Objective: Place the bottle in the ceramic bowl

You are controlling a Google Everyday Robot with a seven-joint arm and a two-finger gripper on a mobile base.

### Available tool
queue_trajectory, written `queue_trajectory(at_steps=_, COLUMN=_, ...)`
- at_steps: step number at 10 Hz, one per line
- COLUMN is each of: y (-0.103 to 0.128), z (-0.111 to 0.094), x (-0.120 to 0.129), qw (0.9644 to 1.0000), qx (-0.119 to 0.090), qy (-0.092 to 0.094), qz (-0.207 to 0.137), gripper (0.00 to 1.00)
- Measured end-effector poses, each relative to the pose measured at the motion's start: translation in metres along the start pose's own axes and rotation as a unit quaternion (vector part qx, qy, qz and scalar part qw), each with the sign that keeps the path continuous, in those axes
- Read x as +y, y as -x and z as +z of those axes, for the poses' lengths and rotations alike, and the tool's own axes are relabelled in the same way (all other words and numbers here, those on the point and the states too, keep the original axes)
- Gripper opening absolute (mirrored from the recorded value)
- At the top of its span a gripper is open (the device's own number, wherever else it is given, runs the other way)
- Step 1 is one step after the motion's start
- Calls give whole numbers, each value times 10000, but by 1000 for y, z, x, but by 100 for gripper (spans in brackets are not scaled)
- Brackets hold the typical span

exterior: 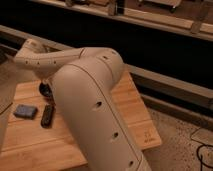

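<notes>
Arm (95,110) hides the bottle. Tool unseen behind it, near surface's (130,107) left edge by the ceramic bowl (45,90), fingers together. Bottle likely light, slippery; grasp mid-body.

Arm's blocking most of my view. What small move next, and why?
Probably ease the arm aside first. It hides most of the ceramic bowl; the bottle isn't visible. The gripper is hidden behind the arm near the bowl, shut, so I can't confirm a hold.
</notes>
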Motion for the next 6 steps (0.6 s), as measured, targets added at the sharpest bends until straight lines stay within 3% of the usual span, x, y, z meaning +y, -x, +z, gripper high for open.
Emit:
queue_trajectory(at_steps=1, y=0, z=1, x=-3, qw=9999, qx=20, qy=23, qz=117, gripper=4)
queue_trajectory(at_steps=6, y=3, z=0, x=-10, qw=9993, qx=32, qy=51, qz=381, gripper=54)
